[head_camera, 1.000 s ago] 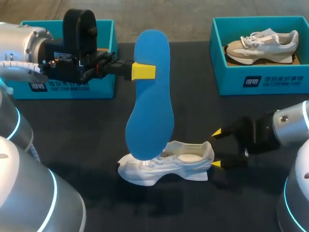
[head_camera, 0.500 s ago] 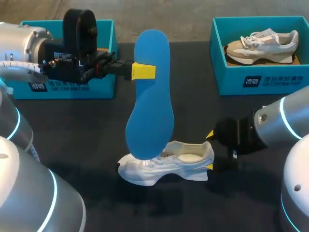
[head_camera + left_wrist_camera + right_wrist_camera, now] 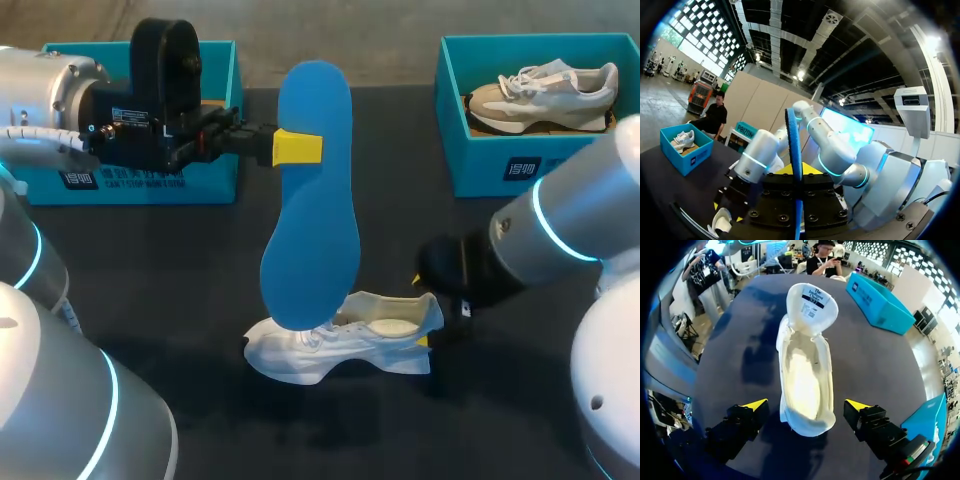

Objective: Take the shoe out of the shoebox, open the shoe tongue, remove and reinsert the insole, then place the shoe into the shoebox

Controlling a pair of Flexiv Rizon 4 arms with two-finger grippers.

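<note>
1. The right tool is low over the counter at the heel end of the white shoe. Its two yellow-tipped fingers stand apart, one on each side of the heel. In the right wrist view a gap shows between each tip and the shoe, so it grips nothing.
2. The left tool is raised above the counter and clamped on the blue insole. One yellow tip lies flat against the insole's near face, close to its upper end. In the left wrist view the insole appears edge-on, straight out between the fingers.
3. The insole hangs nearly upright with its broad end down. In the head view that end overlaps the front half of the shoe; whether the two touch cannot be told.
4. The shoe lies on the counter near the middle, outside both boxes, toe towards the left arm and heel towards the right arm. Its tongue is folded forward so its label side faces up, and the pale inside of the shoe lies open.
5. At the far left of the counter a teal shoebox sits partly hidden behind the left arm.
6. At the far right a second teal shoebox holds another shoe, beige and white, resting on its sole.
</note>
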